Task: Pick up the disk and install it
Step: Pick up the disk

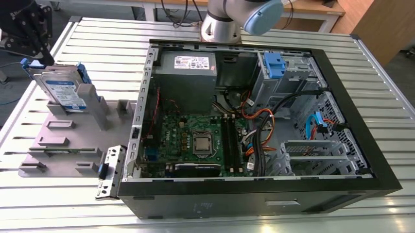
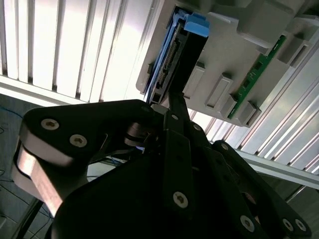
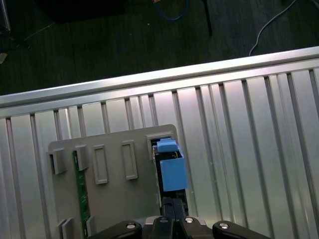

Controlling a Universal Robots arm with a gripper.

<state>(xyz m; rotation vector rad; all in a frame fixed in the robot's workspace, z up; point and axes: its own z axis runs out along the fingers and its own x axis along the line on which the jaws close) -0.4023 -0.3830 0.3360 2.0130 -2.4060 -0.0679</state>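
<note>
The disk (image 1: 61, 90) stands on edge in a slot of the grey tray (image 1: 58, 145), w/ its blue bracket (image 3: 173, 172) around it. The tray lies on the ribbed metal surface (image 1: 97, 43), at the exterior view's left, just beside the open PC case (image 1: 259, 194). The gripper (image 1: 45, 57) hangs right over the disk's top end. In both wrist views the fingers (image 2: 173, 107) (image 3: 172, 206) look pressed together, no gap betw. them, tips at the disk's end. Real contact I cannot tell.
</note>
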